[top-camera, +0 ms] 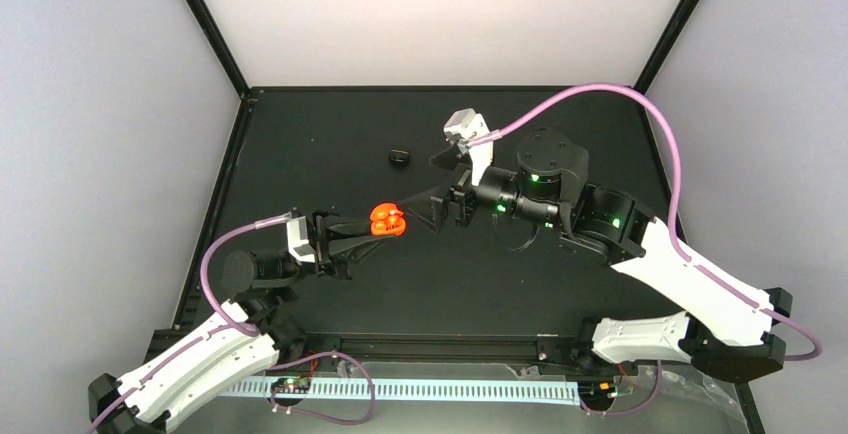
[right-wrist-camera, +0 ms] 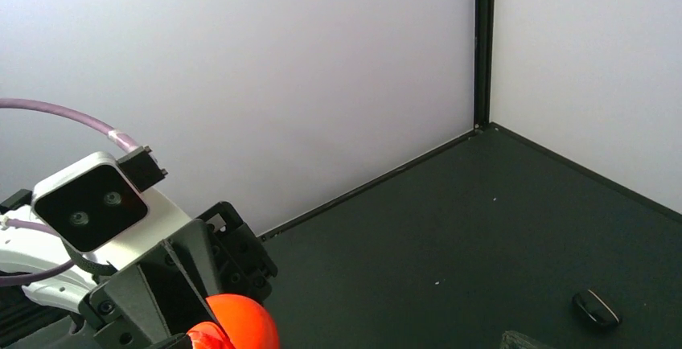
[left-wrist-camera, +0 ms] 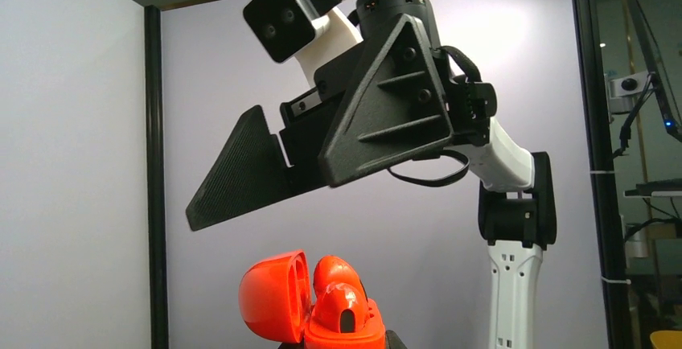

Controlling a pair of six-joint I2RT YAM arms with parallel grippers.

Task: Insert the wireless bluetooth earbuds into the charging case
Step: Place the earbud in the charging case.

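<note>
The left end effector [top-camera: 372, 225], clamped on the round red-orange plastic clamshell charging case [top-camera: 388, 220] above the black bench [top-camera: 300, 134], may lose the tiny red-orange earbud [left-wrist-camera: 338, 278] standing proud inside if the wide-open right end effector [top-camera: 432, 204] pushes off-centre.

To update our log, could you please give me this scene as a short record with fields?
left fingers: shut on charging case
charging case: open, lid swung aside
earbud: one seemingly seated inside
right fingers: open, empty, beside the case
small black object: on table, away from the case
</note>
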